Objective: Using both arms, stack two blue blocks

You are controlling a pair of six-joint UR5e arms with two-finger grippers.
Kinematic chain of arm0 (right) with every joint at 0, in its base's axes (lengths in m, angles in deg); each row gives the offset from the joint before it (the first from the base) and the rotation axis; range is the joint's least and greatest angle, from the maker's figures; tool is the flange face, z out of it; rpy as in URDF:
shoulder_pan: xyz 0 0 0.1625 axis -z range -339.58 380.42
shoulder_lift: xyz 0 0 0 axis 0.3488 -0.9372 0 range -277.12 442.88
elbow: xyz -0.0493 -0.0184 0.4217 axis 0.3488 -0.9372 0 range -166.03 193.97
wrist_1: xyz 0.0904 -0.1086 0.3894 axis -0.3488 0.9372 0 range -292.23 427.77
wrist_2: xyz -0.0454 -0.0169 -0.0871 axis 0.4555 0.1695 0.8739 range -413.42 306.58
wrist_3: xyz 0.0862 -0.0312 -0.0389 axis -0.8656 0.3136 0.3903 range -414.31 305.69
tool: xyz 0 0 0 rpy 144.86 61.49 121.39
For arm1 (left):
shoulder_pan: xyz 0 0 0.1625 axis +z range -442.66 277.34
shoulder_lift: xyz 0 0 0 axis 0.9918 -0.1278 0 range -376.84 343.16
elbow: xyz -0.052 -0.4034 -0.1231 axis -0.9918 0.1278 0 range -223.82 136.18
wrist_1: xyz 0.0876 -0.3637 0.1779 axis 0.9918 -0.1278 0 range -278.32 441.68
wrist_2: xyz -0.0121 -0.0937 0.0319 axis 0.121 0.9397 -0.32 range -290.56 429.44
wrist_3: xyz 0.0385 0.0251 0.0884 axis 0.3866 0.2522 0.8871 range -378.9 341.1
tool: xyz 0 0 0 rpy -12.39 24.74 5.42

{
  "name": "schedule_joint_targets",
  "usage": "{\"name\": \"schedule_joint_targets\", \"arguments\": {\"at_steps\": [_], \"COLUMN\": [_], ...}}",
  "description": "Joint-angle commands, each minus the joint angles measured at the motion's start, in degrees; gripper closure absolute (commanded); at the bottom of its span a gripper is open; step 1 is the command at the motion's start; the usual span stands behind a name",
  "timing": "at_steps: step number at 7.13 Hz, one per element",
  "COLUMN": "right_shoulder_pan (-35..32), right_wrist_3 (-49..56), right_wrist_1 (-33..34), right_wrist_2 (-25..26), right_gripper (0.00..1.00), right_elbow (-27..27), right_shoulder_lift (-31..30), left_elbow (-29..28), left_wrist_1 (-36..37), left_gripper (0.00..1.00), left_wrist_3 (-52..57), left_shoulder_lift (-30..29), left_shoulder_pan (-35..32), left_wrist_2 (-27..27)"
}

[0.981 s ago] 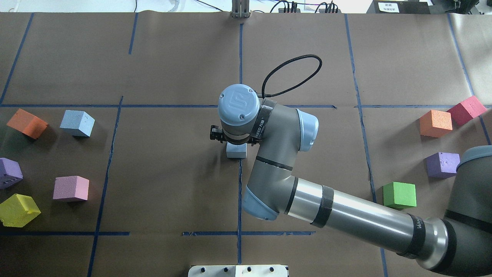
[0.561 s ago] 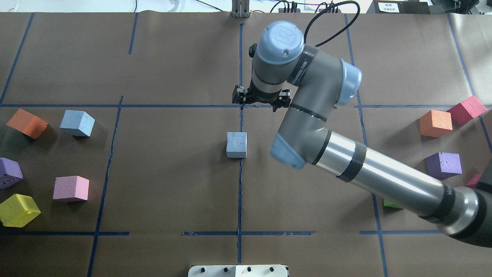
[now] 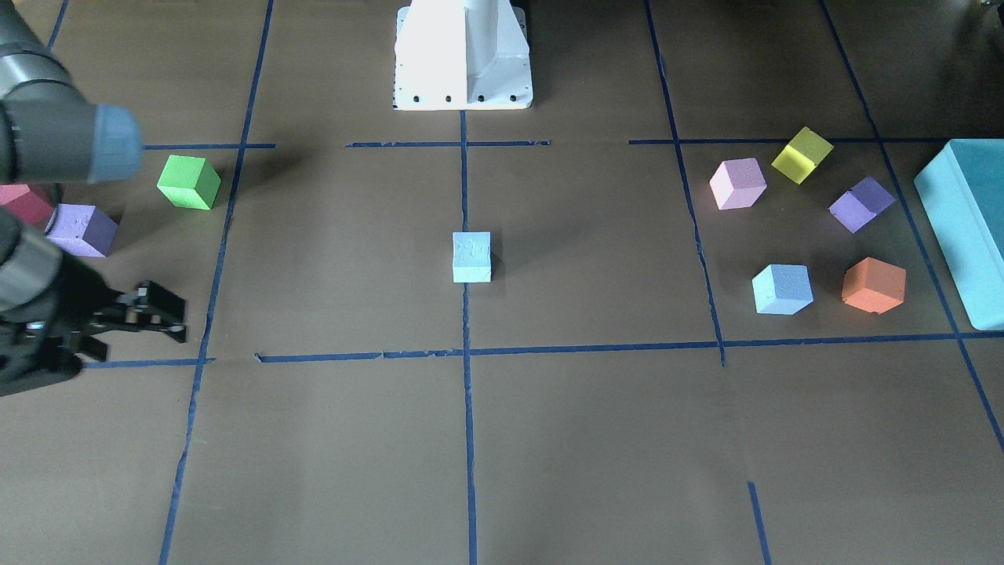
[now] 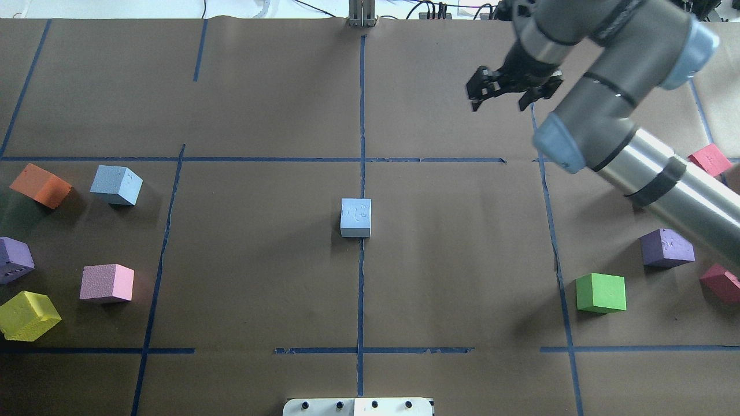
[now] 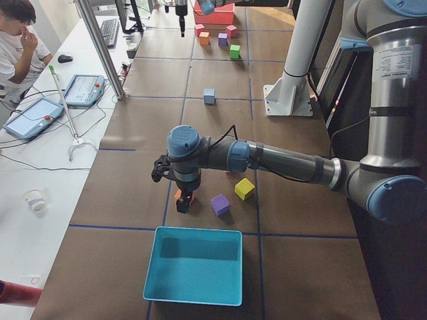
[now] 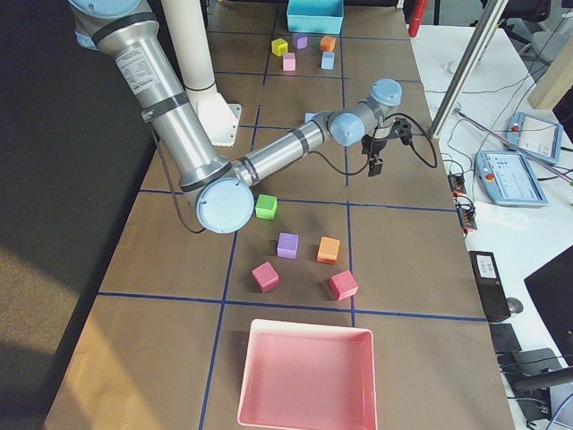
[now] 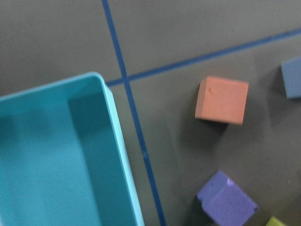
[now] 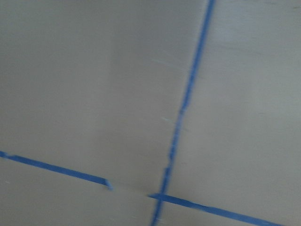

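Observation:
One light-blue block (image 4: 355, 217) sits alone on the centre tape line; it also shows in the front view (image 3: 471, 256). The second blue block (image 4: 116, 185) sits at the left among other cubes, and its edge shows in the left wrist view (image 7: 291, 77). My right gripper (image 4: 511, 89) is open and empty, raised over the far right of the table, well away from the centre block. My left gripper (image 5: 181, 199) shows only in the left side view, hanging over the left cube cluster near an orange cube (image 7: 222, 100). It is open.
Orange (image 4: 40, 185), purple (image 4: 14, 259), pink (image 4: 107, 283) and yellow (image 4: 28, 315) cubes lie left. Green (image 4: 601, 293), purple (image 4: 666, 248) and red (image 4: 710, 160) cubes lie right. A teal box (image 3: 961, 227) stands at the left end, a pink tray (image 6: 304, 376) at the right end.
My right gripper has let go of the centre blue block, risen, and swung away to the far right. The block stays on the centre line.

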Motion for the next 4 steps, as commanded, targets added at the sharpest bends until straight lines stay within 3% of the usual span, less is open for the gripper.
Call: {"name": "schedule_joint_targets", "arguments": {"at_steps": [1, 2, 4], "right_shoulder_pan": [-12.84, -18.12, -21.07], "right_wrist_3": [26.03, 33.97, 34.76], "right_wrist_1": [-0.02, -0.11, -0.11], "right_wrist_2": [-3.01, -3.01, -1.01], "right_gripper": [0.00, 0.00, 0.00], "right_elbow": [5.42, 6.84, 14.80], "right_shoulder_lift": [-18.68, -26.25, -38.14], "left_elbow": [0.87, 2.52, 5.25], "left_wrist_1": [-0.64, -1.94, -3.63], "left_gripper": [0.00, 0.00, 0.00], "left_wrist_3": [-13.87, -14.53, -20.81], "left_shoulder_lift": [-3.13, -3.66, -3.67], "left_shoulder_pan": [1.74, 4.79, 13.74], "left_wrist_2": [0.08, -0.01, -0.18]}}
